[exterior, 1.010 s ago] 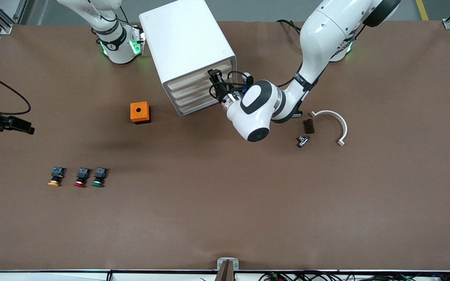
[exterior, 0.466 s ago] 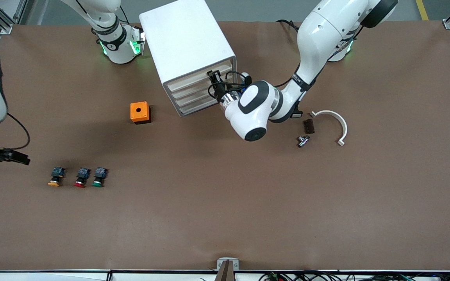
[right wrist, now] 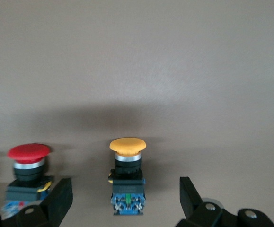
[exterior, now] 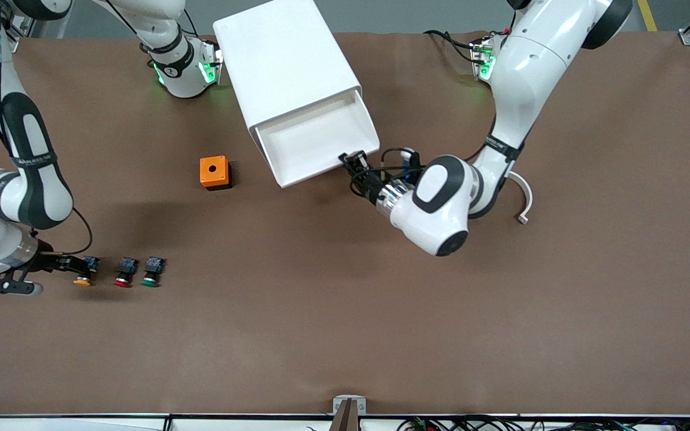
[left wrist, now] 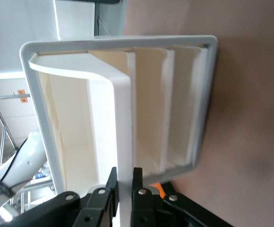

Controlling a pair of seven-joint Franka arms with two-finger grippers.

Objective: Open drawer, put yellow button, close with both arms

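The brown-covered bench [exterior: 345, 335] carries a big white rounded-corner plastic cabinet [exterior: 285, 66] standing between the two arm bases. Its uppermost drawer, a wide shallow white tray [exterior: 315, 143], stands pulled well out and looks empty in the front view.

The left gripper [exterior: 354, 163] is at the drawer's front edge, at the corner toward the left arm's end. In the left wrist view its fingers [left wrist: 101, 201] are clamped narrow on the drawer's front lip. Judgement: the opening step is done, and this arm can now let go of the tray and move away.

The right gripper [exterior: 63, 263] is still well above the bench, coming down towards the yellow-orange mushroom-capped push-button with its dark body [exterior: 84, 273]. The right wrist view shows its fingers [right wrist: 56, 201] spread wide, one to each side of the button's body [right wrist: 127, 182], apart from it and not yet closed.

A red-capped button [right wrist: 28, 165] lies just beside the yellow one, with a green-capped button [exterior: 151, 272] next along; a small orange box with a hole [exterior: 214, 172] sits nearer the cabinet.

Judgement: the step in hand is the pick. The fingers should centre on the dark body, not the rounded cap, and close squarely. The finger between the yellow and red buttons has little room; a skewed approach could nudge the red one.
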